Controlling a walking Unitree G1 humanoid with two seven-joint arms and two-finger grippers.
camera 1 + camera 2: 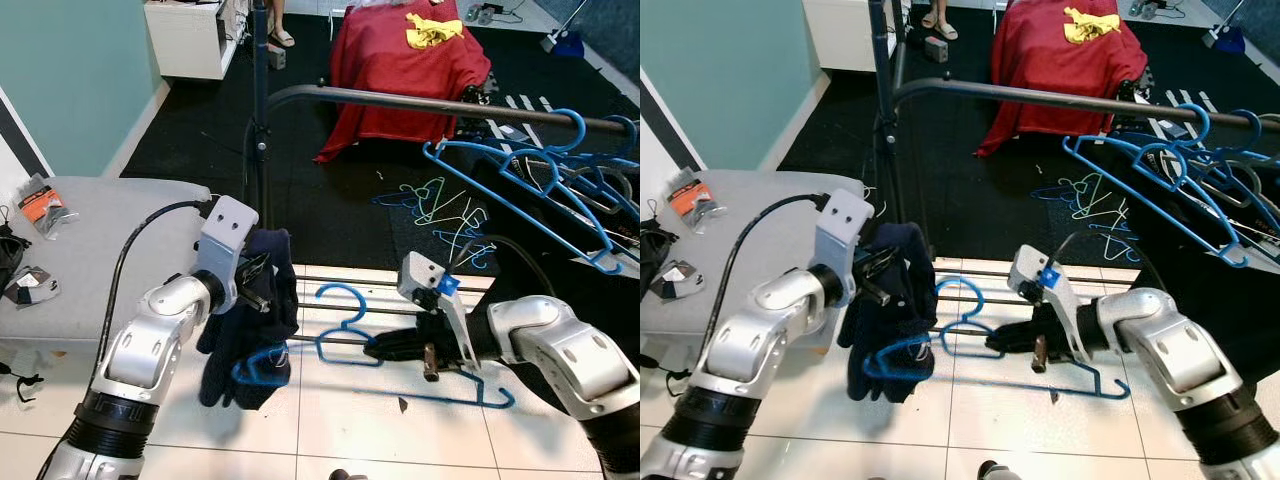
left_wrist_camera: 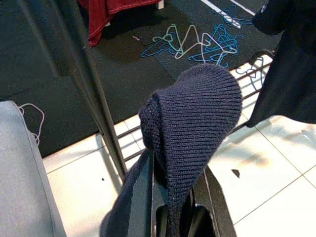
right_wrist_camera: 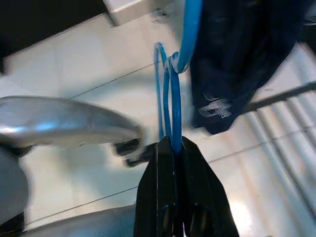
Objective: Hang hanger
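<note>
Holding a dark navy knitted garment (image 1: 248,330), the left end effector (image 1: 262,290) sits in the lower left of the head view, its fingers pressed together on the cloth. The left wrist view shows the ribbed knit of this garment bunched between the two black fingers (image 2: 140,197), which the head views do not make clear. The garment hangs partly behind a blue hanger (image 1: 350,335), whose hook stands up in the middle of the frame and whose long bar runs to the lower right. The right end effector (image 1: 385,347) is at the lower center, pinching this hanger. In the right wrist view the black fingers (image 3: 168,197) are closed tight on the blue wire, and the navy cloth hangs just beyond.

Below both arms is a white tiled floor (image 1: 340,430). At the left edge lies a grey tabletop (image 1: 100,240) with a small orange packet (image 1: 42,205); its writing is too small to read. Farther up, a dark rail (image 1: 400,97) crosses the upper half, and several blue hangers (image 1: 540,180) hang on it at the right. On the black mat behind it lies a pile of loose hangers (image 1: 440,205). At the top center, a red cloth (image 1: 400,60) with a yellow item (image 1: 432,30) on it.
</note>
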